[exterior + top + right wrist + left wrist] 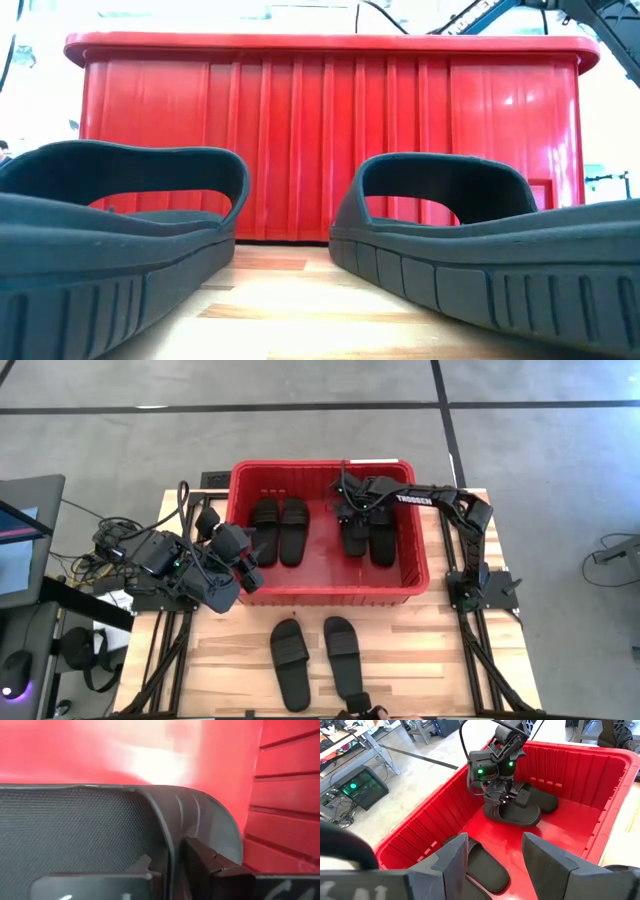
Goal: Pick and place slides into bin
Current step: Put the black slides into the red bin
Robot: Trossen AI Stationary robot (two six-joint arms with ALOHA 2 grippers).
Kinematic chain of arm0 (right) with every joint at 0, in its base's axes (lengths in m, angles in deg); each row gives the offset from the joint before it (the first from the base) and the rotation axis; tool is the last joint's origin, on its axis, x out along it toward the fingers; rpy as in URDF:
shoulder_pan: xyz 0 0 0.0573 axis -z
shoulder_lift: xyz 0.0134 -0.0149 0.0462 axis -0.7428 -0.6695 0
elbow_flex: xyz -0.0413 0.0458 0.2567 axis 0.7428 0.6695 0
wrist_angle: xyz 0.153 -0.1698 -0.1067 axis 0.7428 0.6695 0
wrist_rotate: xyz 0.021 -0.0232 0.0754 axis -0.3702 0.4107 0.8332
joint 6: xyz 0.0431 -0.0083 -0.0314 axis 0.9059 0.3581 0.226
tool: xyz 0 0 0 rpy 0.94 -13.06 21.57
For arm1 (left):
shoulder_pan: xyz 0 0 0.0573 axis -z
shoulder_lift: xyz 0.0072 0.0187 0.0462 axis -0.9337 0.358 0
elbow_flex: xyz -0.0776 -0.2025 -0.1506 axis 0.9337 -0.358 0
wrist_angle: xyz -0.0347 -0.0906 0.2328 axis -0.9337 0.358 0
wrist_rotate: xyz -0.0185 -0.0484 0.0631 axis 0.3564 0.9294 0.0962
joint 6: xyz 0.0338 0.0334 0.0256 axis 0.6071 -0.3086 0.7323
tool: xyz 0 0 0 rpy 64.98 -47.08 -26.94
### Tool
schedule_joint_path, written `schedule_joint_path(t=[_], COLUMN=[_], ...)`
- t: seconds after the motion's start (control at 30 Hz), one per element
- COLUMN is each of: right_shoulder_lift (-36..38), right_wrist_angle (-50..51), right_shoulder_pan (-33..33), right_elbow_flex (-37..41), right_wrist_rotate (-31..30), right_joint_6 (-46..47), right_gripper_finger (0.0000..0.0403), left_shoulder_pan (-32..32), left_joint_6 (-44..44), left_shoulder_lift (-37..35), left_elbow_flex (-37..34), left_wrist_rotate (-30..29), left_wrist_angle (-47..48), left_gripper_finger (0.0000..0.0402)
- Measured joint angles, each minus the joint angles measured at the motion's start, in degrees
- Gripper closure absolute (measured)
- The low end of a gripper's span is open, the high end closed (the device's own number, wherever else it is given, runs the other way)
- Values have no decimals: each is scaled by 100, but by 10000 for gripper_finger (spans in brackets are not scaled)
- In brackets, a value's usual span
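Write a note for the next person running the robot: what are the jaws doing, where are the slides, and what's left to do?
Right gripper: down in the bin, jaws round the strap of a slide, grip just loosening.
Left gripper: jaws open, empty, hovering over the bin's left end.
Done: four slides in the bin, one pair at left, one pair under the right gripper.
Left: two slides on the table in front of the bin.

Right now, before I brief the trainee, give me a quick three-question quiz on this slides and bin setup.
1. How many slides lie inside the bin?
2. True or false: the left gripper holds a slide.
3. Which gripper reaches down to a slide inside the bin? A left gripper, B right gripper.
Key: 1 four; 2 false, it is open and empty; 3 B.
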Motion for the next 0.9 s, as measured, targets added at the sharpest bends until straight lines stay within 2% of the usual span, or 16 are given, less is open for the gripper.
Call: schedule_joint_path(t=[0.23, 0.67, 0.9], right_shoulder_lift=[0, 0, 0], right_wrist_angle=[47, 123, 238], right_shoulder_pan=[-4, -13, -26], right_elbow_flex=[4, 4, 4], right_wrist_rotate=[185, 225, 210], right_joint_6=[39, 198, 341], right_gripper_finger=[329, 218, 174], left_shoulder_pan=[0, 0, 0], left_joint_6=[46, 46, 46], left_shoulder_lift=[0, 0, -1], left_elbow_flex=[1, -1, 0], left_wrist_rotate=[-1, -1, -1], left_wrist_angle=[0, 1, 1], left_gripper_finger=[225, 225, 225])
